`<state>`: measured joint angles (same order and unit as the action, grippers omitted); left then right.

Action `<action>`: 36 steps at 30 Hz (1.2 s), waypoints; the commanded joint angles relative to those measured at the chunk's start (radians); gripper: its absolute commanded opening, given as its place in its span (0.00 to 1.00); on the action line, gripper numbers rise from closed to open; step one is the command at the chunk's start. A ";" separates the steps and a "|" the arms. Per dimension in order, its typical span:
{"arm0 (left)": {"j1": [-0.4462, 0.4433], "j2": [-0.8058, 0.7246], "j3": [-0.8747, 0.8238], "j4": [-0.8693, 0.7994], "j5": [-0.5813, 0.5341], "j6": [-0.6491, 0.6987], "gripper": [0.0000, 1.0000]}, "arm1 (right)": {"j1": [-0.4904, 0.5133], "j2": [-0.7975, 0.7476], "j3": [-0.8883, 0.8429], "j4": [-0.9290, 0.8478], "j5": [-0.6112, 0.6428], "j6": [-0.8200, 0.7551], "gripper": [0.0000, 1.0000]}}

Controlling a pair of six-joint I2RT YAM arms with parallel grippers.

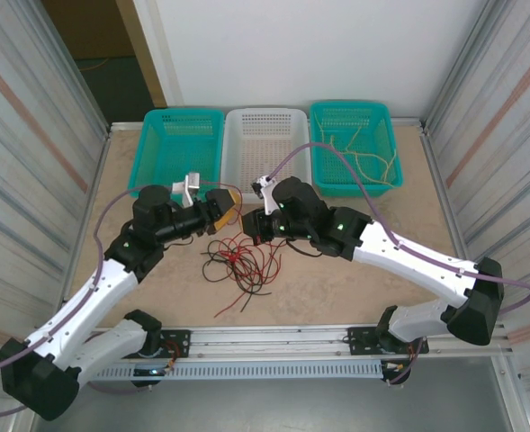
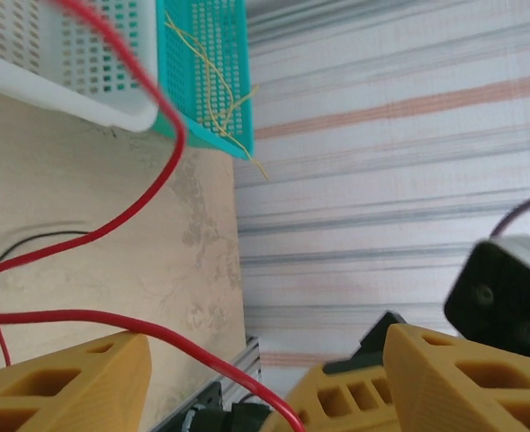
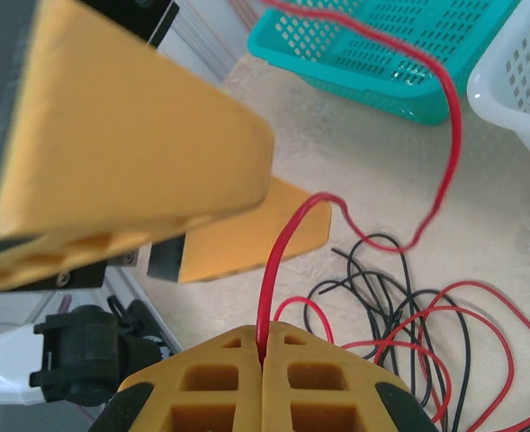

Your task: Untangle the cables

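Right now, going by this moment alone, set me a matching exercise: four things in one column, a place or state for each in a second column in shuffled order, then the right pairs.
Things
1. left gripper
2. right gripper
3. right-hand teal basket
4. white basket

Places or states
A. middle of the basket row
B. shut on a red cable
C. open
D. holds yellow cables

Pairs: 1-C, 2-B, 3-D, 4-A
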<state>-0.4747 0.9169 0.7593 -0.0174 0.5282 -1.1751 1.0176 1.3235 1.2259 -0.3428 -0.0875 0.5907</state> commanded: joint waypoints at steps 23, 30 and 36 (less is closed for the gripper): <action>0.055 -0.148 -0.138 0.039 0.040 -0.093 0.69 | -0.009 0.010 -0.065 0.069 0.148 0.085 0.00; 0.010 -0.208 -0.122 -0.111 0.011 0.209 0.64 | -0.052 -0.043 -0.060 0.087 0.081 0.107 0.00; -0.010 -0.172 -0.024 -0.221 0.000 0.450 0.57 | -0.056 -0.040 -0.013 0.021 0.028 0.086 0.00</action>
<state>-0.4675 0.7353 0.6868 -0.1875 0.5369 -0.9001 0.9615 1.3010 1.1702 -0.2939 -0.0265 0.6739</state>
